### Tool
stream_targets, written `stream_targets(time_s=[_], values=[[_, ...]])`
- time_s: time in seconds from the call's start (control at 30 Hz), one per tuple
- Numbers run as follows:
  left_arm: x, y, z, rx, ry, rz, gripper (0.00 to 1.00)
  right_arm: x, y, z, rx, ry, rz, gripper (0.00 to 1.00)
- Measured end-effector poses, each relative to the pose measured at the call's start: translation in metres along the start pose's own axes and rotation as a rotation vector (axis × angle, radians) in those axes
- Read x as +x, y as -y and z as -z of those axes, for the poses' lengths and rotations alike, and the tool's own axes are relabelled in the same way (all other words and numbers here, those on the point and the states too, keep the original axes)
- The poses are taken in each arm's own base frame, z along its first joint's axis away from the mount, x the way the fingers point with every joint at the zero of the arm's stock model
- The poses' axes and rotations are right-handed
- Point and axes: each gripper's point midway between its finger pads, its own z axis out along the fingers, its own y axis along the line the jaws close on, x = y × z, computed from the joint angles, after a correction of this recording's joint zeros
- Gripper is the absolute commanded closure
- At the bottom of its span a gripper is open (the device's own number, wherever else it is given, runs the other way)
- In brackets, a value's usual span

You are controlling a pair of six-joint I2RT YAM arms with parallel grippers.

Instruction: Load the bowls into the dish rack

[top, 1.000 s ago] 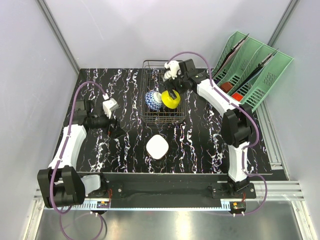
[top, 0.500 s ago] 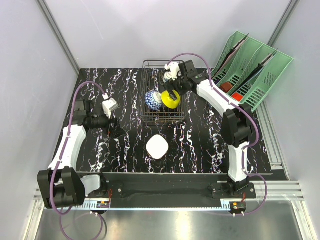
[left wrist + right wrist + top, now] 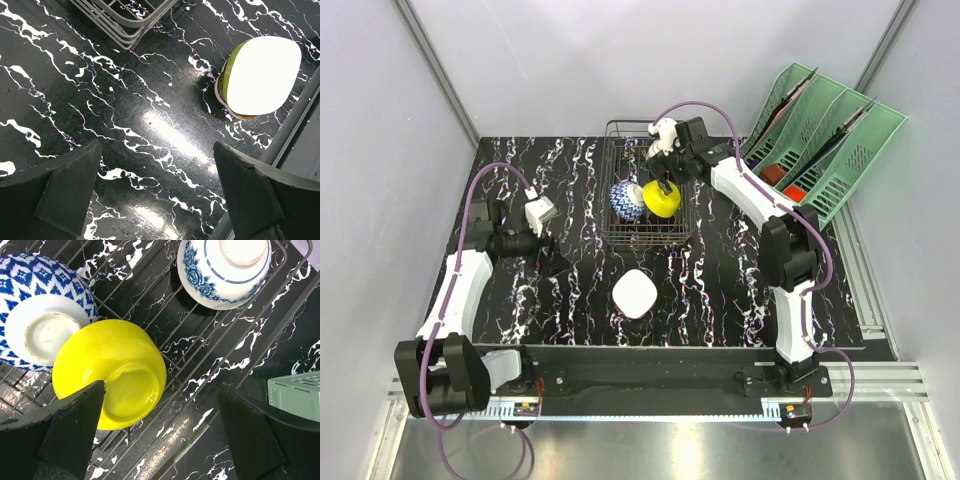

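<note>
Yellow bowl (image 3: 112,372) rests bottom-up in the far dish rack (image 3: 200,335), so the right end effector (image 3: 161,430) above it is wide and empty. Left end effector (image 3: 157,195), wide too, hangs near the pale bowl (image 3: 260,75).

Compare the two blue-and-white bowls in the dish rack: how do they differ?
Pattern: the diamond-pattern bowl is covered in dense blue lattice; the floral bowl is mostly white, with a flower band and thin blue rings. Neighbours: the yellow bowl overlaps the diamond-pattern bowl's edge; the floral bowl sits apart from both. Shared: both lie in the dish rack, foot ring toward the right wrist camera.
</note>
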Motion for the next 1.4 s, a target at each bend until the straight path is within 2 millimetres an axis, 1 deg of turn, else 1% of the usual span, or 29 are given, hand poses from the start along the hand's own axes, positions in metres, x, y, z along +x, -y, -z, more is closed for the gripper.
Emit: stream_targets(time_s=[0.2, 0.47, 0.53, 0.7, 0.77, 0.83, 0.93, 1.0, 1.07, 1.1, 1.13, 1.17, 1.2, 1.27, 1.33, 1.4], values=[[0.0, 0.0, 0.0, 0.0, 0.0, 0.0, 0.01, 0.006, 0.001, -0.005, 0.014, -0.005, 0.003, 0.0], [0.0, 0.0, 0.0, 0.0, 0.0, 0.0, 0.01, 0.008, 0.023, -0.004, 0.139, -0.009, 0.019, 0.0], [0.0, 0.0, 0.0, 0.0, 0.001, 0.0, 0.01, 0.015, 0.028, -0.003, 0.17, -0.033, 0.029, 0.0], [0.0, 0.001, 0.0, 0.003, 0.002, 0.0, 0.01, 0.033, 0.033, -0.004, 0.205, -0.089, 0.047, 0.0], [0.0, 0.001, 0.0, 0.003, 0.003, 0.0, 0.01, 0.033, 0.034, -0.002, 0.211, -0.09, 0.049, 0.0], [-0.001, 0.001, 0.0, 0.003, 0.003, -0.003, 0.01, 0.028, 0.036, 0.005, 0.218, -0.08, 0.049, 0.0], [-0.001, 0.005, 0.0, 0.01, -0.01, -0.036, 0.01, 0.01, 0.04, 0.026, 0.233, -0.035, 0.049, 0.0], [-0.003, 0.015, -0.005, 0.037, -0.039, -0.08, 0.01, -0.01, 0.043, 0.051, 0.246, 0.02, 0.058, 0.0], [-0.005, 0.033, -0.015, 0.089, -0.075, -0.15, 0.01, -0.033, 0.048, 0.084, 0.265, 0.092, 0.072, 0.0], [-0.004, 0.045, -0.021, 0.123, -0.096, -0.186, 0.01, -0.043, 0.05, 0.103, 0.276, 0.13, 0.083, 0.0], [-0.001, 0.058, -0.028, 0.162, -0.124, -0.228, 0.01, -0.053, 0.051, 0.127, 0.292, 0.176, 0.094, 0.0], [0.0, 0.064, -0.03, 0.179, -0.135, -0.247, 0.01, -0.057, 0.052, 0.139, 0.3, 0.195, 0.1, 0.0], [0.003, 0.08, -0.036, 0.226, -0.158, -0.288, 0.01, -0.06, 0.052, 0.161, 0.313, 0.229, 0.111, 0.0], [0.008, 0.099, -0.042, 0.291, -0.184, -0.329, 0.01, -0.056, 0.049, 0.191, 0.324, 0.264, 0.128, 0.0], [0.012, 0.108, -0.047, 0.33, -0.207, -0.342, 0.01, -0.043, 0.044, 0.208, 0.324, 0.271, 0.139, 0.0], [0.015, 0.111, -0.054, 0.359, -0.231, -0.345, 0.01, -0.028, 0.039, 0.213, 0.316, 0.258, 0.146, 0.0]])
